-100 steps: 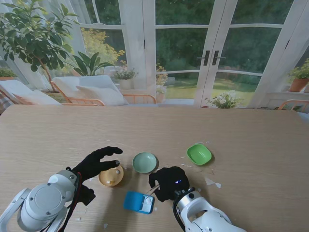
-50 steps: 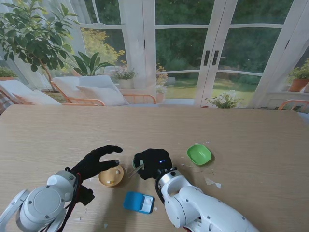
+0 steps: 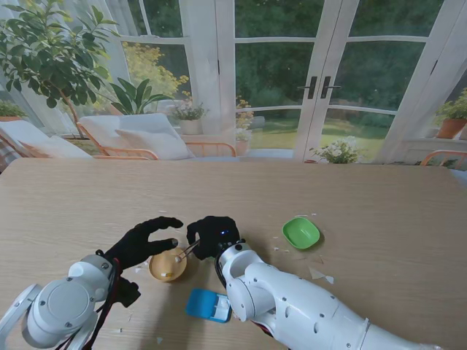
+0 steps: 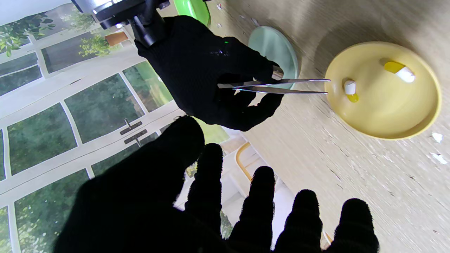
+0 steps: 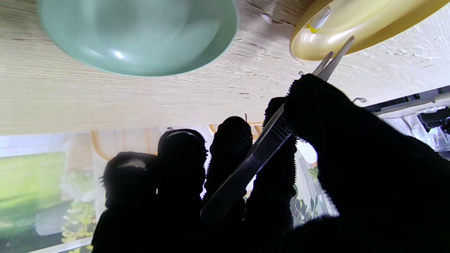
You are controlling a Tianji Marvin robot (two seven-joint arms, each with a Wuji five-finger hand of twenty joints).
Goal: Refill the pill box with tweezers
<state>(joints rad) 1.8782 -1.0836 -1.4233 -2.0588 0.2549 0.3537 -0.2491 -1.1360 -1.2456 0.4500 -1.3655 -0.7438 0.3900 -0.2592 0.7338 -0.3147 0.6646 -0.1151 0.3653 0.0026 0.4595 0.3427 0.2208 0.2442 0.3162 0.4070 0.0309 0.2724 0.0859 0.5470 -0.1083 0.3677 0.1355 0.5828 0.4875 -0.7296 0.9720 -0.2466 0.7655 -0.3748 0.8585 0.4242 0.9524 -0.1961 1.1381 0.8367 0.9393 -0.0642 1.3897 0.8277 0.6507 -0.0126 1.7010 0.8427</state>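
Observation:
My right hand (image 3: 212, 235) (image 4: 207, 70) is shut on the metal tweezers (image 3: 187, 252) (image 4: 277, 86) (image 5: 270, 137). Their tips are slightly apart and hover at the rim of the yellow bowl (image 3: 168, 265) (image 4: 383, 89) (image 5: 348, 28), holding nothing. Two yellow-and-white capsules (image 4: 350, 90) (image 4: 399, 70) lie in that bowl. My left hand (image 3: 146, 242) (image 4: 211, 200) hangs open beside the yellow bowl, fingers spread, touching nothing. The blue pill box (image 3: 209, 305) lies open nearer to me, partly behind my right forearm.
A pale green bowl (image 4: 276, 49) (image 5: 137, 35) sits just right of the yellow one, mostly hidden under my right hand in the stand view. A bright green bowl (image 3: 300, 232) stands farther right. White scraps (image 3: 319, 274) litter the table around it.
My right hand has carried the tweezers from above the pill box leftward and away from me, over the pale green bowl, to the yellow bowl's rim. My left hand has barely moved.

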